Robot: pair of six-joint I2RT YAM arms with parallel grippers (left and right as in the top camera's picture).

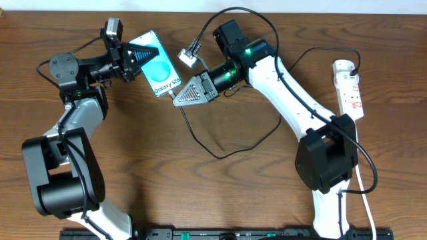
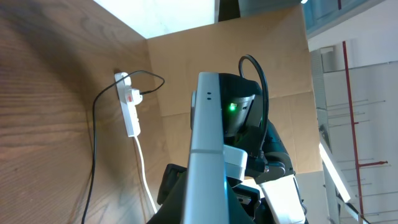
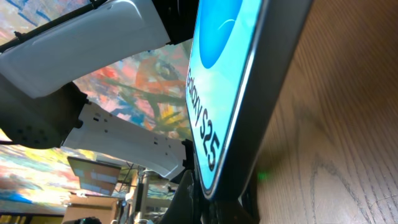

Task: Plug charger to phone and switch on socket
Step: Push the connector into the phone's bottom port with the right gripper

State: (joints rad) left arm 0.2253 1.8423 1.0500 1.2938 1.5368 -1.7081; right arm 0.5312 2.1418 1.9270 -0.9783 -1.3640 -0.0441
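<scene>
The phone (image 1: 162, 72) lies slanted over the wooden table, its cyan screen reading "Galaxy S25". My left gripper (image 1: 138, 57) is shut on its upper left end. In the left wrist view the phone (image 2: 208, 143) rises edge-on from between the fingers. My right gripper (image 1: 177, 99) is shut at the phone's lower right end, where the charger's thin black cable (image 1: 220, 155) runs in under its tips. The plug tip is hidden. The right wrist view shows the phone (image 3: 230, 81) close against my right gripper (image 3: 221, 199). The socket (image 1: 349, 87) lies at the far right, also visible as the white socket (image 2: 129, 106).
A white cord (image 1: 363, 187) leaves the socket toward the table's front edge, passing the right arm's base (image 1: 325, 160). The charger cable loops loosely over the middle of the table. A cardboard wall (image 2: 186, 68) stands behind the socket.
</scene>
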